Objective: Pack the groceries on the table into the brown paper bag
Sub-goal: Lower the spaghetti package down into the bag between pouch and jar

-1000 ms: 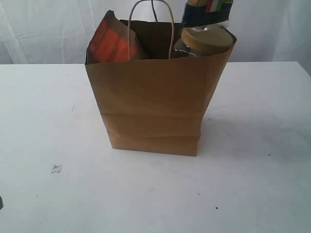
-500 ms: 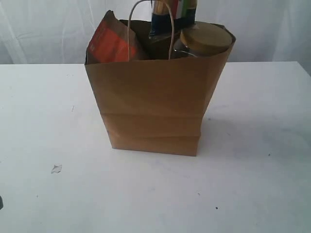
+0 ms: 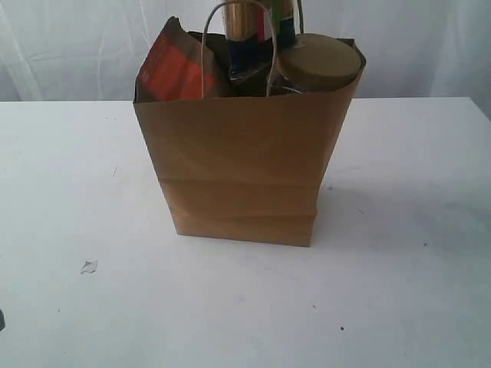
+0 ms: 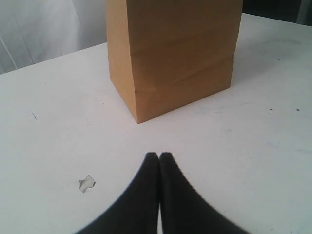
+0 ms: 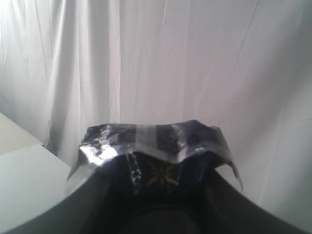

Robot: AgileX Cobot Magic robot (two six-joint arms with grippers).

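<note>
The brown paper bag (image 3: 245, 161) stands upright on the white table (image 3: 69, 192). A brown pouch with an orange-red panel (image 3: 173, 69) pokes out at its left, and a tan-lidded jar (image 3: 318, 60) at its right. Between them the long spaghetti packet (image 3: 253, 31) hangs upright, with its lower end inside the bag's mouth. In the right wrist view my right gripper (image 5: 158, 195) is shut on the spaghetti packet (image 5: 151, 141), whose crinkled end sticks out past the fingers. My left gripper (image 4: 159, 155) is shut and empty, low over the table in front of the bag (image 4: 175, 53).
A small white scrap (image 3: 89, 267) lies on the table at the front left, close to the left gripper in the left wrist view, scrap (image 4: 87, 183). A white curtain (image 3: 430, 46) hangs behind the table.
The spaghetti packet has moved left from above the jar and come down into the bag's mouth. The jar lid has shifted slightly. The left gripper has not moved.
</note>
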